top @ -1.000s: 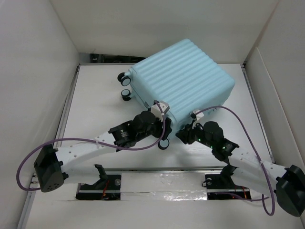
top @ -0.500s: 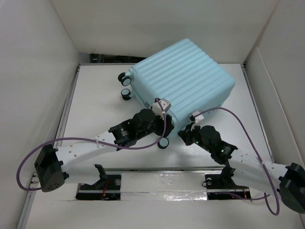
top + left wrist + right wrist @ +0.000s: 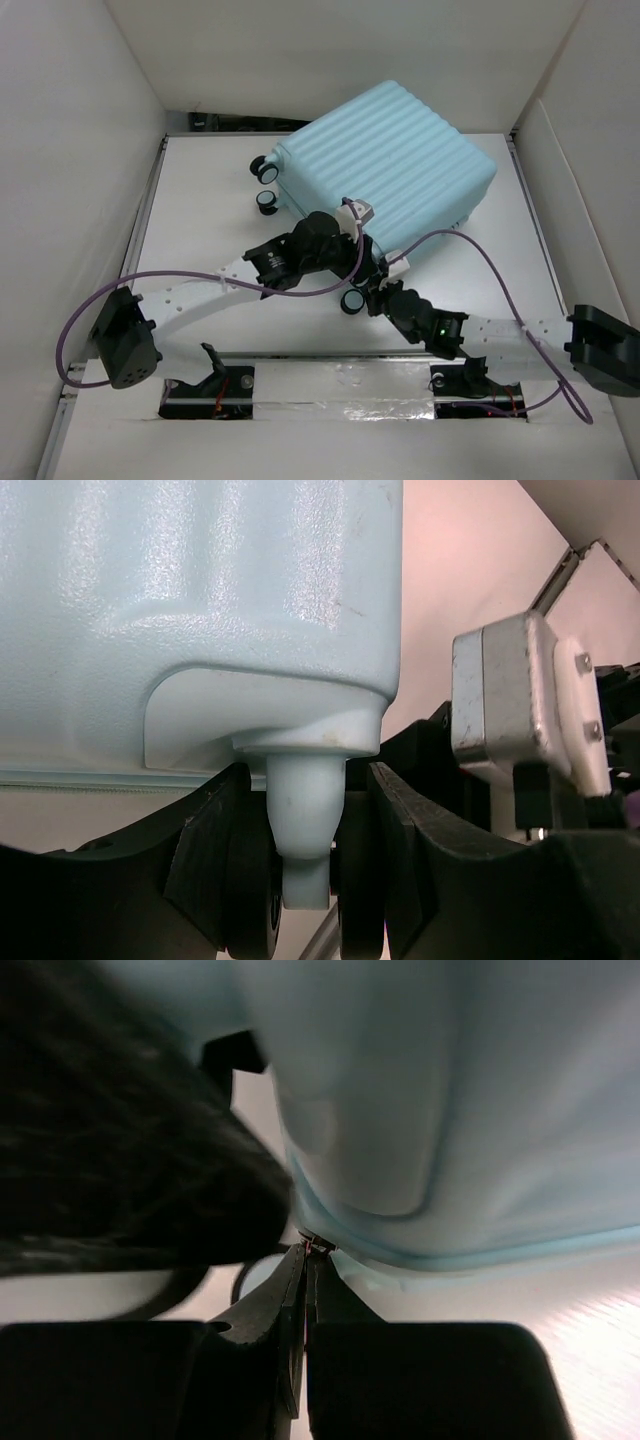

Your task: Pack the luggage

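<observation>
right hand (image 3: 306, 1260) now closed, slid left, luggage (image 3: 385, 165) perhaps nudged

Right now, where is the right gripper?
Top view, low centre: the right gripper sits shut at the near corner of the luggage, just right of the caster wheel; its wrist view shows the fingertips at the shell's seam.

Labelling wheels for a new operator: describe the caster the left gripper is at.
Find the pale aqua luggage lying mid-table. Two casters sit together at its far-left corner; this caster is one of two at the near corner, between the fingers of the left gripper.
</observation>
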You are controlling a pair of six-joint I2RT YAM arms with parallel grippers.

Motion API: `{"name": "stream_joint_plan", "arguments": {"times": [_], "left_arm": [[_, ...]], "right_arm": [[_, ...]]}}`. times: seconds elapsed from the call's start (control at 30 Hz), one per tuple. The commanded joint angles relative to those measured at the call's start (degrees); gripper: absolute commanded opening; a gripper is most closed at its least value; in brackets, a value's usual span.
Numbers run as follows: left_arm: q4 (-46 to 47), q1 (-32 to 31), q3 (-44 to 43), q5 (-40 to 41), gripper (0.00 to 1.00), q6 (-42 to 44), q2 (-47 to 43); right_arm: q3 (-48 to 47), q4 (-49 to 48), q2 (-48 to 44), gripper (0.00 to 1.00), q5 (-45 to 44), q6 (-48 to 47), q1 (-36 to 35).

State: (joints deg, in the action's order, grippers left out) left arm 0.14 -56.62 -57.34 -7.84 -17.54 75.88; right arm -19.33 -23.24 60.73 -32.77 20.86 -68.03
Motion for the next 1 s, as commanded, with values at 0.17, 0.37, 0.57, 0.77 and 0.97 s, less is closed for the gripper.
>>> {"name": "stream_joint_plan", "arguments": {"times": [0.17, 0.37, 0.57, 0.77, 0.97], "left_arm": [[17.6, -0.4, -10.1, -4.8, 0.0, -3.6, -1.5], [18.8, -1.8, -10.1, -9.8, 0.26, -7.6, -1.4], [6.2, 2.6, -9.2, 10.2, 0.99, -5.0, -9.0], [-0.1, 29.0, -10.2, 11.2, 0.99, -9.0, -14.7], [-10.2, 45.4, -22.4, -1.9, 0.76, 1.7, -1.0]], "right_arm": [[-6.2, -32.0, 8.9, 0.0, 4.2, 2.5, -6.0], [-8.1, -55.6, 23.5, 0.0, -3.1, -2.6, -6.0], [-2.7, -52.5, 19.5, 0.0, -3.1, 0.8, -6.6], [2.4, -44.7, 10.4, 0.0, -1.9, 2.2, -6.6], [3.2, -40.0, 6.0, 0.0, 0.0, 1.7, -6.6]]}}
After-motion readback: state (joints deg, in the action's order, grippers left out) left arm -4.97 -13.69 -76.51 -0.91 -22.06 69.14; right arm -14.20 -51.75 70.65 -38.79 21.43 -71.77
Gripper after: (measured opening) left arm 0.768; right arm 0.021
